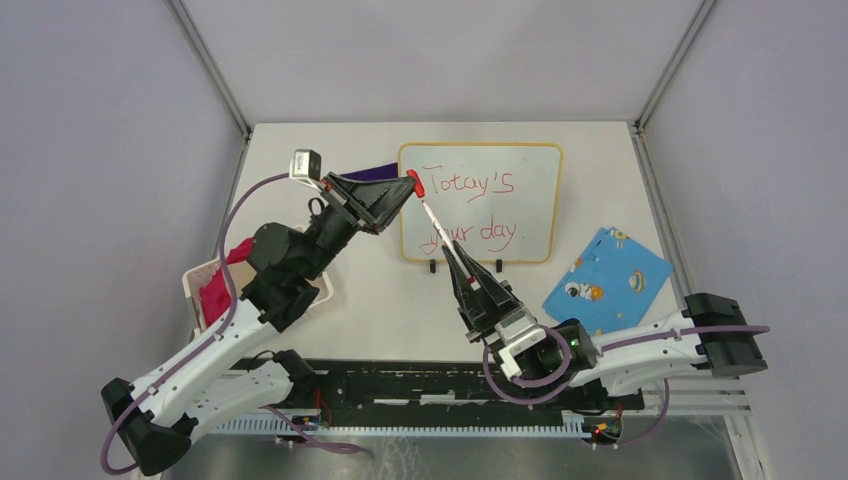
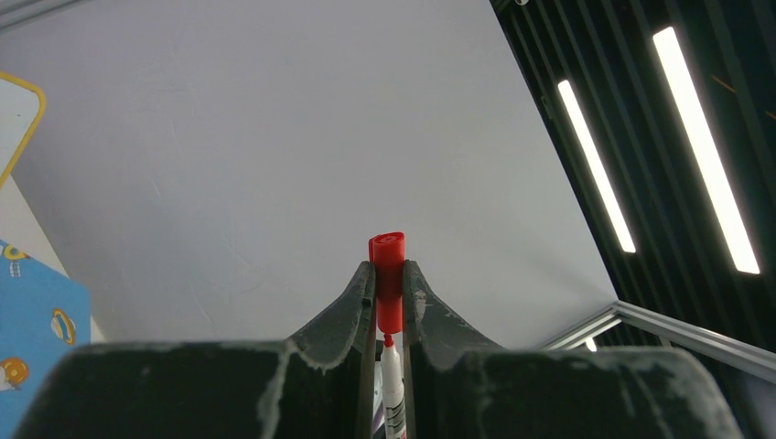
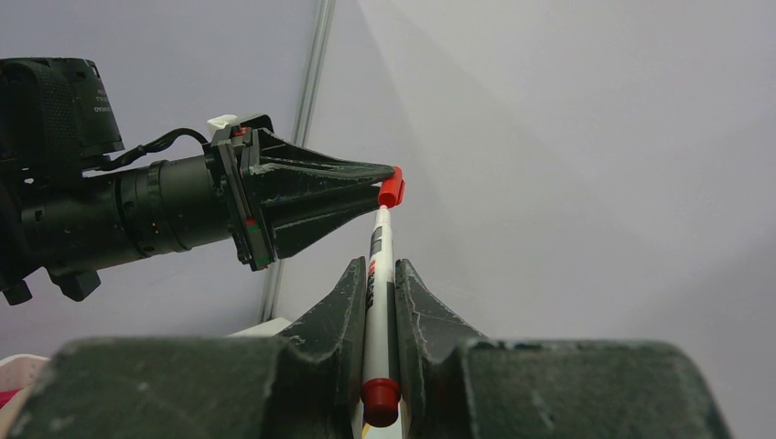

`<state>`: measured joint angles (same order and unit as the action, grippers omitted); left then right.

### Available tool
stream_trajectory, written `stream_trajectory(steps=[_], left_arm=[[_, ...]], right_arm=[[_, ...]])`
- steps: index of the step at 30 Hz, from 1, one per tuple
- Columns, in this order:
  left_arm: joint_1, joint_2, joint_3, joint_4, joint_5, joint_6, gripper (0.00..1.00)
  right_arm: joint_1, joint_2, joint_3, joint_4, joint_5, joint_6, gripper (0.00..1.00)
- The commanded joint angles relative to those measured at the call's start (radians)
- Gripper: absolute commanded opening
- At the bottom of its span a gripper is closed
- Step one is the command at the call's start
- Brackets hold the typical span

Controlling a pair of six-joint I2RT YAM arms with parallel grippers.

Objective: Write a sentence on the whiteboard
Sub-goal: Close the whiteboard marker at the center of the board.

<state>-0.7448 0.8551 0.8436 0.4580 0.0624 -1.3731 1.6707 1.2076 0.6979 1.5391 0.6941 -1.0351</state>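
Narrowed left jaws pinch the red cap (image 2: 388, 274); right jaws clamp the marker (image 3: 377, 265), tip meeting cap, seemingly recapping: the sentence (image 1: 468, 183) fills the whiteboard (image 1: 540, 170).

This is a robotics lab, more exactly an enclosed test cell. A white table (image 1: 380, 300) is boxed in by plain grey wall panels (image 1: 440, 60), held by aluminium profile posts (image 1: 210, 68) that rise from its far corners. Two white-and-black robot arms, the left arm (image 1: 190, 375) and the right arm (image 1: 650, 350), are bolted to a black rail (image 1: 420, 385) along the table's near edge. Purple cables (image 1: 237, 210) loop along them, and a small camera (image 1: 305, 163) sits on the left wrist. The left wrist view shows a black slatted ceiling (image 2: 549, 37) with long strip lights (image 2: 705, 151). Small props lie on the table, among them a whiteboard (image 1: 530, 170) and a blue printed card (image 1: 607, 278).
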Motion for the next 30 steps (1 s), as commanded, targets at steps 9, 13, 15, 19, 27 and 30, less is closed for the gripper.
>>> stream_trajectory(steps=[9, 13, 15, 19, 27, 30], left_arm=[[-0.01, -0.021, -0.004, 0.024, 0.019, -0.006, 0.02], [-0.011, -0.026, -0.006, 0.014, 0.018, -0.004, 0.02], [-0.011, -0.025, -0.006, 0.012, 0.022, -0.004, 0.02], [-0.013, -0.032, -0.009, 0.013, 0.021, -0.002, 0.02], [-0.015, -0.037, -0.008, 0.013, 0.025, 0.005, 0.02], [-0.016, -0.038, -0.01, 0.013, 0.026, 0.008, 0.02]], right_arm=[[-0.006, -0.002, 0.04, 0.253, 0.017, -0.006, 0.0], [-0.008, 0.0, 0.041, 0.256, 0.018, -0.007, 0.0], [-0.008, 0.002, 0.041, 0.256, 0.018, -0.008, 0.0], [-0.008, 0.004, 0.043, 0.256, 0.018, -0.008, 0.0], [-0.011, 0.01, 0.046, 0.256, 0.021, -0.012, 0.0], [-0.012, 0.012, 0.048, 0.256, 0.022, -0.012, 0.0]])
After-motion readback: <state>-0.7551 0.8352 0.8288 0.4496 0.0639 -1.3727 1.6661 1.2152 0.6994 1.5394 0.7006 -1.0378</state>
